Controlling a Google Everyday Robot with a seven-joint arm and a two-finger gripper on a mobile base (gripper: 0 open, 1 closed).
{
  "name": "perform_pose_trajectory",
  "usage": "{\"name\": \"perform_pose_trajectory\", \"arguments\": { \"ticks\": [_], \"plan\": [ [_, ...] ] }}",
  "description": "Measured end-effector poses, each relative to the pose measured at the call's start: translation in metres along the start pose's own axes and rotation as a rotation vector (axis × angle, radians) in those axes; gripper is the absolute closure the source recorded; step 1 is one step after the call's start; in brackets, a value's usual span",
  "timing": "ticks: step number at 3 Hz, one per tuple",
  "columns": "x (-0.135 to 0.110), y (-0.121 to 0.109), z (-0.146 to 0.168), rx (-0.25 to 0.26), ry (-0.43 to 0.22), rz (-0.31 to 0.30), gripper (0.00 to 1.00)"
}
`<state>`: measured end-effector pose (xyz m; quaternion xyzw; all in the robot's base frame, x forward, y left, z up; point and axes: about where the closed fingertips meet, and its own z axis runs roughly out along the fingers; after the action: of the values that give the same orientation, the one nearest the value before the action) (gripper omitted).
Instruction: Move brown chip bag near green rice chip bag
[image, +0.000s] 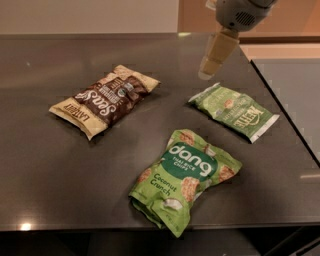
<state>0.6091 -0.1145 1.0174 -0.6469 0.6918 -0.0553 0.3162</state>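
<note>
The brown chip bag (105, 100) lies flat on the dark table (50, 170) at the left, dark brown with cream ends and white script. The green rice chip bag (186, 177), puffy with a "dang" oval, lies near the front edge at the centre right. My gripper (206, 74) hangs above the table at the upper right, to the right of the brown bag and above the far end of the Kettle bag, holding nothing.
A flatter green Kettle bag (234, 110) with white ends lies at the right. The table's right edge (285, 120) runs diagonally beside it, with another grey surface beyond. The front edge runs just below the rice chip bag.
</note>
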Motion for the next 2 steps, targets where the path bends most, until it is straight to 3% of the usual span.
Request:
{"name": "perform_pose_trajectory", "arguments": {
  "ticks": [2],
  "plan": [
    [-0.056, -0.007, 0.053, -0.052, -0.07, -0.092, 0.0]
  ]
}}
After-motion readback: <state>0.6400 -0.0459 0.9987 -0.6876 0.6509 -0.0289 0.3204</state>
